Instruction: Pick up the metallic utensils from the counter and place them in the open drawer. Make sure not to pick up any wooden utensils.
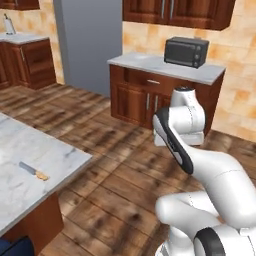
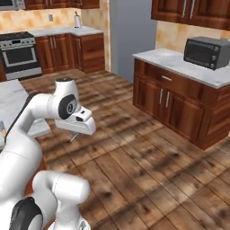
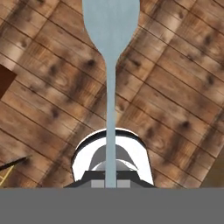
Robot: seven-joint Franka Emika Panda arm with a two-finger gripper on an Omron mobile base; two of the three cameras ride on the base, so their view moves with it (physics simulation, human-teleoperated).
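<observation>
I see my gripper clenched on a grey spoon, handle between fingers, above wooden floor, knife on counter

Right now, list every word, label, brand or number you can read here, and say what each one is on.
None can be read.
Microwave: no legible brand or digits on its front.
Stove: control panel too small and blurred to tell.
Silver utensil in the shut hand: plain, no stamp.
Knife on the counter: no marking visible.
</observation>
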